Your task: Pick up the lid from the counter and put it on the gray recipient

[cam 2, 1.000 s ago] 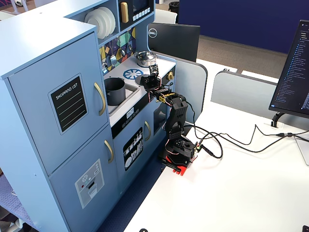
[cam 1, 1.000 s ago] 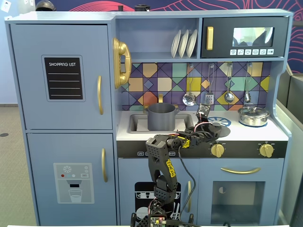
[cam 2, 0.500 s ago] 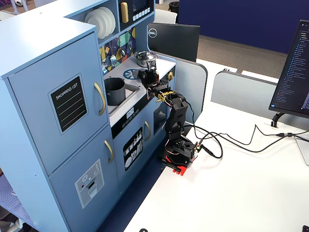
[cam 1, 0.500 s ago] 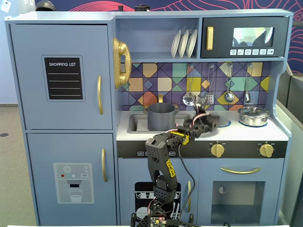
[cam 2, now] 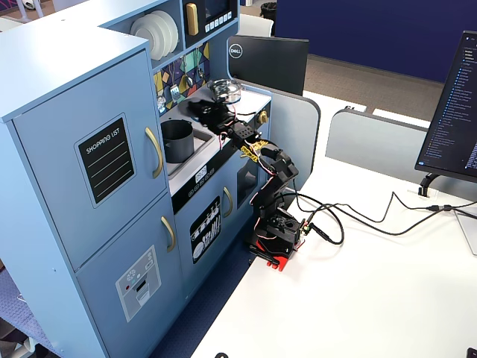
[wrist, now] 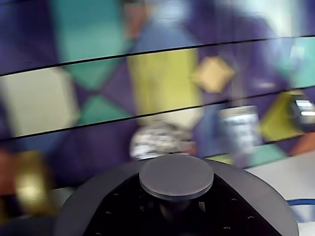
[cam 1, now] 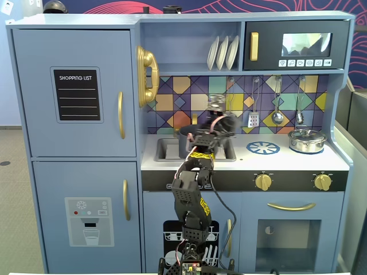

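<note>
The lid is a matte dark gray disc whose round knob fills the low middle of the wrist view. My gripper is shut on the stem under that knob, its black fingers lying over the disc. In a fixed view the gripper holds the lid up in front of the tiled wall, just above and right of the gray recipient, which the arm mostly hides. In another fixed view the gripper hangs over the right rim of the tall gray pot standing in the sink.
A shiny silver pot with its own lid stands at the counter's right end, past a blue burner ring. Utensils hang on the wall. The sink holds the gray pot. A shelf with plates is overhead.
The gripper has risen off the counter by the burner with the lid in it. It has swung left to just above the gray pot.
</note>
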`<action>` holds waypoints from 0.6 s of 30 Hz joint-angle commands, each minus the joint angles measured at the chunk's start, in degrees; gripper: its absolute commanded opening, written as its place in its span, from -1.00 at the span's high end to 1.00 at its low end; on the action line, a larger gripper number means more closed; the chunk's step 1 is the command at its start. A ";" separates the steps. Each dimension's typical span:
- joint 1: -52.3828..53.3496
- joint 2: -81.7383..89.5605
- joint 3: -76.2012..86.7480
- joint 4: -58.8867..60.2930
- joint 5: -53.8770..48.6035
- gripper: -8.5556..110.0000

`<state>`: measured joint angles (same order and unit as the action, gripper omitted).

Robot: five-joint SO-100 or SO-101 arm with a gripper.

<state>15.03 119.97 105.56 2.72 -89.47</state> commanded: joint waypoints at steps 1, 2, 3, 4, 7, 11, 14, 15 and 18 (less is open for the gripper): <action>-5.27 4.57 -4.04 0.62 -1.23 0.86; -6.33 4.57 -3.69 0.62 -1.49 0.86; -7.21 4.57 -3.43 0.62 -1.76 0.86; -8.09 4.57 -3.16 0.62 -1.93 0.86; -9.84 4.13 -2.37 0.44 -2.11 0.86; -11.51 3.52 -1.85 -0.09 -2.55 0.86; -12.48 3.25 -1.49 -0.35 -2.99 0.86; -12.66 3.25 -1.23 -0.44 -3.08 0.86; -12.83 3.34 0.18 -0.79 -3.08 0.86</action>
<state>3.34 120.85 106.35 3.34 -91.93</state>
